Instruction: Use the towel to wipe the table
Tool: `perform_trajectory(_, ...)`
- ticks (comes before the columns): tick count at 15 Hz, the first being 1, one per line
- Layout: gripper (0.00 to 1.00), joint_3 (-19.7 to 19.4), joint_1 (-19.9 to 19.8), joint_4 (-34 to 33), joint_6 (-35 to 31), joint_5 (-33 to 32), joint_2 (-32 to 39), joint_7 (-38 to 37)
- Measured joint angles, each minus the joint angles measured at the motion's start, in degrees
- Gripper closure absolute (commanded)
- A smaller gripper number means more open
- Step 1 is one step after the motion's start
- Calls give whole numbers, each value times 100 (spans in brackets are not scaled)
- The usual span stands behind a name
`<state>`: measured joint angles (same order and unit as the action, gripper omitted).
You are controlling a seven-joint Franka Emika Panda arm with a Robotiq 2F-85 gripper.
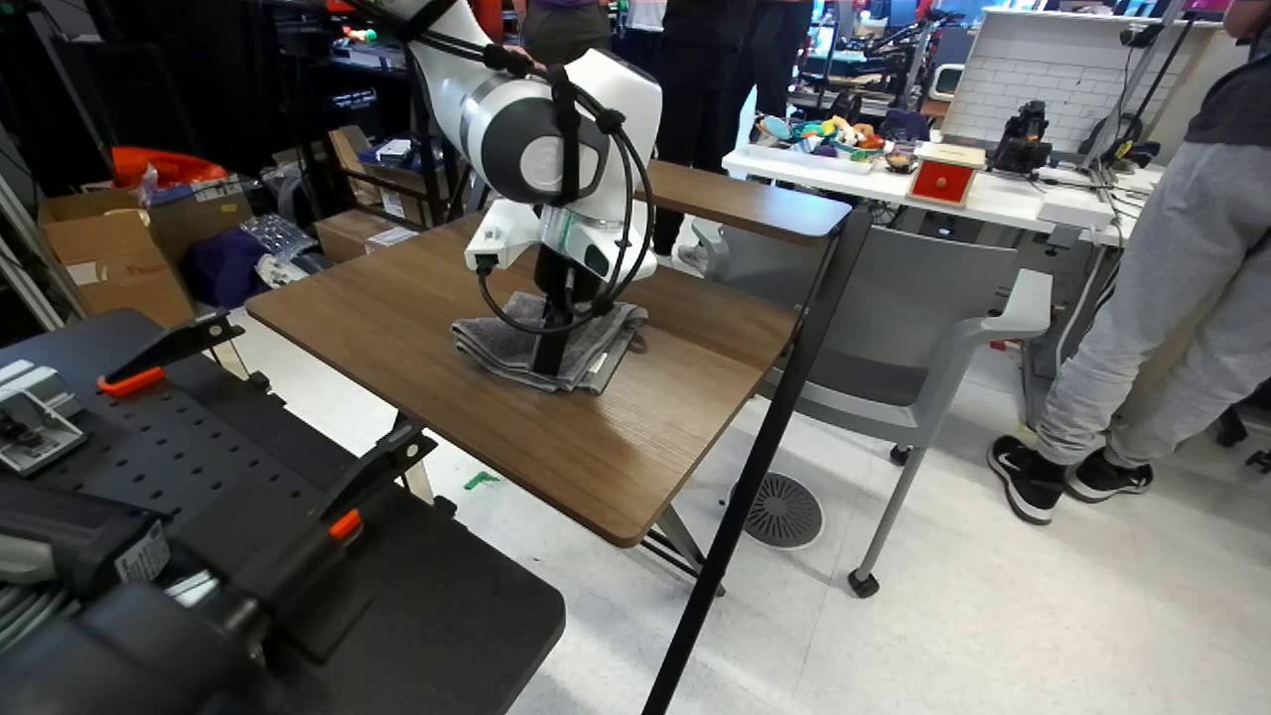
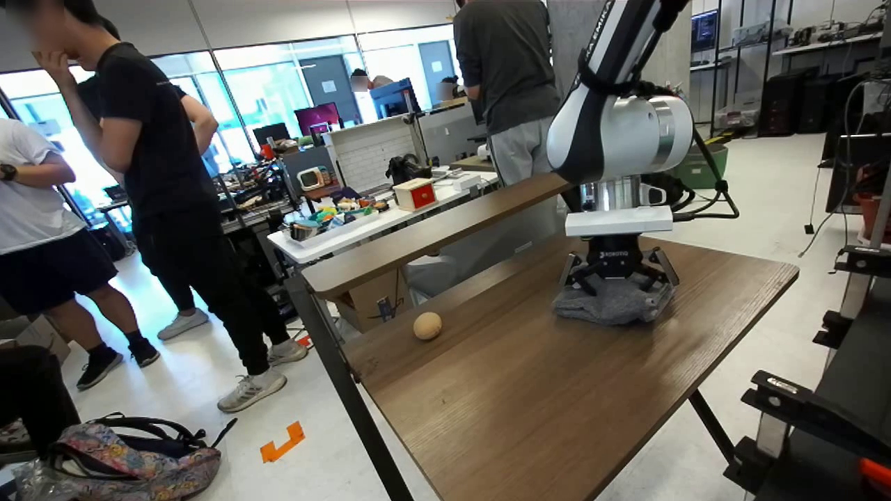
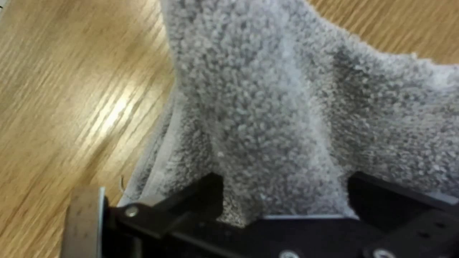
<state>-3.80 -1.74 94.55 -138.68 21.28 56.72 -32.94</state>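
Note:
The grey towel [image 1: 487,343] lies rumpled on the brown wood-grain table [image 1: 635,447], its layers bunched up. Directly above it, my gripper [image 2: 618,282] points straight down, low enough that the fingers press into the cloth. In the wrist view a thick fold of the towel [image 3: 258,107] rises between the two black fingertips of the gripper [image 3: 285,193], which stand wide apart. Where the tips end in the cloth is hidden. Bare tabletop of the table [image 3: 89,71] shows on the left of that view.
A small round tan object [image 2: 427,325] rests on the table near its shelf side. The higher narrow wooden shelf [image 2: 445,240] runs along that edge. A grey chair [image 1: 894,318] stands beyond it. The black workbench [image 1: 427,596] with orange clamps is close by.

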Motion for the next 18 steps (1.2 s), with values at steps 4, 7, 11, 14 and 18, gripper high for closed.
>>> perform_trajectory(4,0,-42,21,-23,-41,-5,-23,-33)
perform_trajectory(7,0,-354,44,-116,-163,-28,44,-400)
perform_trajectory(11,0,-984,-127,-381,-560,-65,293,-871)
perform_trajectory(14,0,-1248,-384,-739,-980,-91,576,-1139)
perform_trajectory(18,0,-1156,-629,-1125,-1051,-91,787,-1294)
